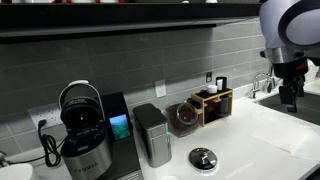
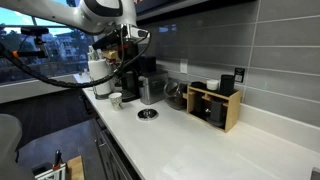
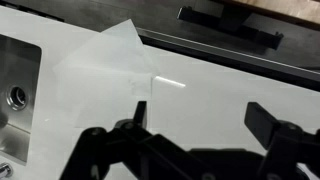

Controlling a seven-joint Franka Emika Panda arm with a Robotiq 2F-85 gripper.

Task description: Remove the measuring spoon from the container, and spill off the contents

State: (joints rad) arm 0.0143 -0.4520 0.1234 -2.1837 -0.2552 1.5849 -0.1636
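The gripper (image 3: 195, 110) hangs over bare white counter (image 3: 220, 85), jaws spread wide, nothing between them, with the sink (image 3: 15, 85) edge near. The container (image 1: 183, 118) stands well apart, against the tiles.

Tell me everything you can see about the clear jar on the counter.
The container is a round clear jar, dark brown inside from its contents. It sits on the white counter by the grey tiled wall, between the steel canister and the wooden box. Whether it touches either is too small to tell.
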